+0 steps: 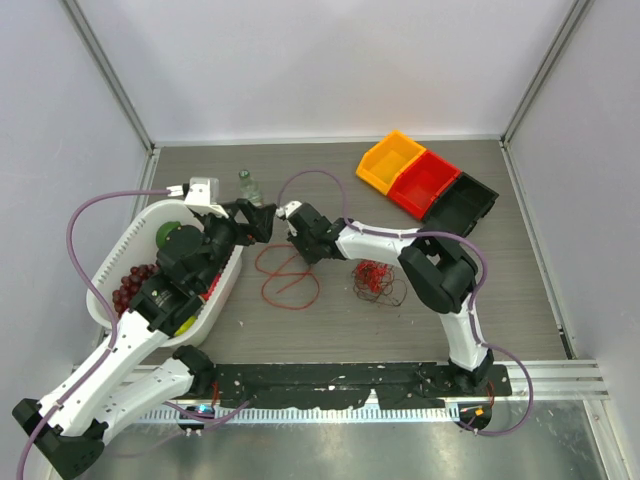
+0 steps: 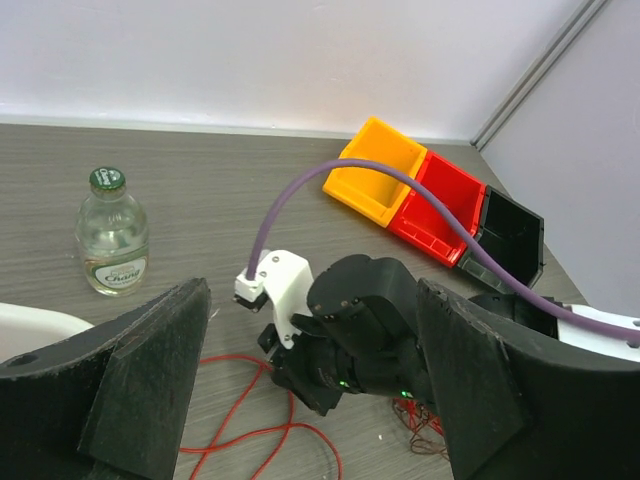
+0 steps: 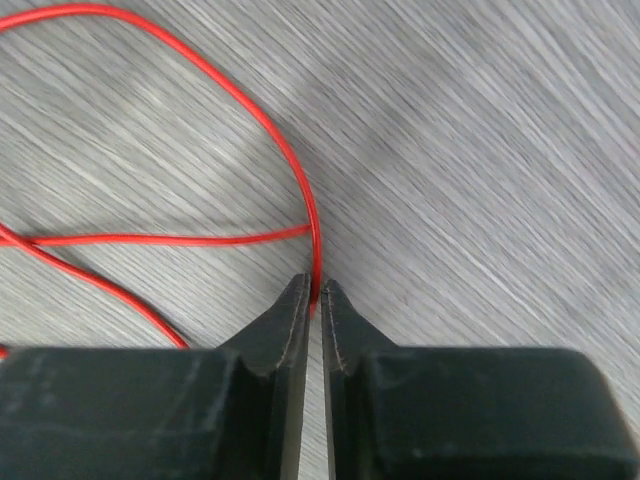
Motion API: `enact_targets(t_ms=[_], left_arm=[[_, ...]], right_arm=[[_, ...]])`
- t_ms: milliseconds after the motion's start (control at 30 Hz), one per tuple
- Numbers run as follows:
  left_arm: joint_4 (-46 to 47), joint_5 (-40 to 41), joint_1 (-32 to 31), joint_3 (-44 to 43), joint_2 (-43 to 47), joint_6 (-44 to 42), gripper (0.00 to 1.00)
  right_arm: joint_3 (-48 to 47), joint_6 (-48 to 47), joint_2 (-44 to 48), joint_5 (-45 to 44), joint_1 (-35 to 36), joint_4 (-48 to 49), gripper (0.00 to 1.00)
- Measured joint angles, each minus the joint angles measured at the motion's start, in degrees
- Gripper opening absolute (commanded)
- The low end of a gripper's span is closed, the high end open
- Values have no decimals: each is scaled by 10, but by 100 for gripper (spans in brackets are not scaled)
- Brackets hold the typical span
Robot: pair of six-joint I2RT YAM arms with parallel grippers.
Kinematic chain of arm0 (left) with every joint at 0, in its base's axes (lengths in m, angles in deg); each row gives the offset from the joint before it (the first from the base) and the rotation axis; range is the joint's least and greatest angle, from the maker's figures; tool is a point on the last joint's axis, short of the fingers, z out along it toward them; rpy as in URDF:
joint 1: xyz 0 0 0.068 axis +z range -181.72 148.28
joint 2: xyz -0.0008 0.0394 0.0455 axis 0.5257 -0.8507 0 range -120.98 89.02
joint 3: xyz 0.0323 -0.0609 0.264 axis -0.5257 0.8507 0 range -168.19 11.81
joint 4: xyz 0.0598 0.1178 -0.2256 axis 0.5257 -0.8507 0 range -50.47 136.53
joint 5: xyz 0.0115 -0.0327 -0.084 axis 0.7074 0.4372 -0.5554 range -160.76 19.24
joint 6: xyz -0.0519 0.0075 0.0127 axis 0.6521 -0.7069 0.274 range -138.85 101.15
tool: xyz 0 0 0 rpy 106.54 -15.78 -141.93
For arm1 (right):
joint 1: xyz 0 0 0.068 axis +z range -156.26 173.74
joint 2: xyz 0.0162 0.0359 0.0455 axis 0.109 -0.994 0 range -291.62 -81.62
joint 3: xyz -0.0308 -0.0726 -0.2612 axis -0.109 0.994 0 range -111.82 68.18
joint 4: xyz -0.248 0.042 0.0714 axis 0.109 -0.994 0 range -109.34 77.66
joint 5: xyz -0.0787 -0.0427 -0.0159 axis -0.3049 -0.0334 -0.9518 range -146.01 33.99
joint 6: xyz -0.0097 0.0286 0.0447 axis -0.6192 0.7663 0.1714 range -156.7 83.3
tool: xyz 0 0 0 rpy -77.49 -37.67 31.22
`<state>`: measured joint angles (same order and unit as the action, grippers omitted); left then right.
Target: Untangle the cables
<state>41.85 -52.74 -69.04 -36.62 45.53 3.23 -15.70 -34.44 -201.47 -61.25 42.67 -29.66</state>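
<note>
Cables [image 1: 372,278] lie on the table [image 1: 330,185]: one loose red strand [image 1: 288,278] looping diagonally between the arms, one red-brown clump [image 1: 380,285] to its right. Left claw [image 1: 258,222] hangs spread. Left wrist: one bottle [image 2: 112,235], three bins [image 2: 440,205]. Right wrist: right claw [image 3: 313,290] pinches the strand, which runs straight away, then curves left.

Both arms mount on a black base plate [image 1: 340,385]. The left arm [image 1: 120,345] rises from the plate's left end, and the right arm [image 1: 462,335] from its right end. Each arm has white link shells joined by rounded black joint housings. A purple hose [image 2: 395,180] runs from beside the plate along each arm to a white wrist bracket [image 2: 285,290]. The left gripper [image 1: 268,222] and right gripper [image 3: 313,290] carry matte black fingers [image 3: 270,340] that taper to thin tips.
</note>
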Motion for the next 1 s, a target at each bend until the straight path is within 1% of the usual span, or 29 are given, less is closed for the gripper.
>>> enact_targets(t_ms=[33,100,300,400,433,500,533,567,600,667,733,833,1000], left_arm=[[0,0,0,0,0,0,87],[0,0,0,-1,0,0,87],[-1,0,0,-1,-3,2,86],[-2,-1,0,-1,-4,4,86],[-2,-1,0,-1,-4,5,86],[-2,-1,0,-1,-4,5,86],[-2,-1,0,-1,-4,6,86],[-2,-1,0,-1,-4,6,86],[-3,0,0,-1,-4,6,86],[-3,0,0,-1,-4,6,86],[-3,0,0,-1,-4,6,86],[-3,0,0,-1,-4,6,86],[-3,-1,0,-1,-4,6,86]], right_arm=[[13,6,7,-11,1,6,7],[36,13,23,-32,1,9,1],[122,64,80,-103,0,19,1],[172,97,118,-108,0,24,1],[188,107,131,-103,0,25,5],[211,123,152,-82,-3,24,21],[223,132,163,-66,-4,25,34],[230,138,170,-52,-5,24,40],[238,143,177,-34,-6,25,55],[245,147,188,2,-7,23,69],[245,142,196,28,-13,27,78],[237,130,201,67,-34,34,81],[194,104,176,118,-96,46,81]])
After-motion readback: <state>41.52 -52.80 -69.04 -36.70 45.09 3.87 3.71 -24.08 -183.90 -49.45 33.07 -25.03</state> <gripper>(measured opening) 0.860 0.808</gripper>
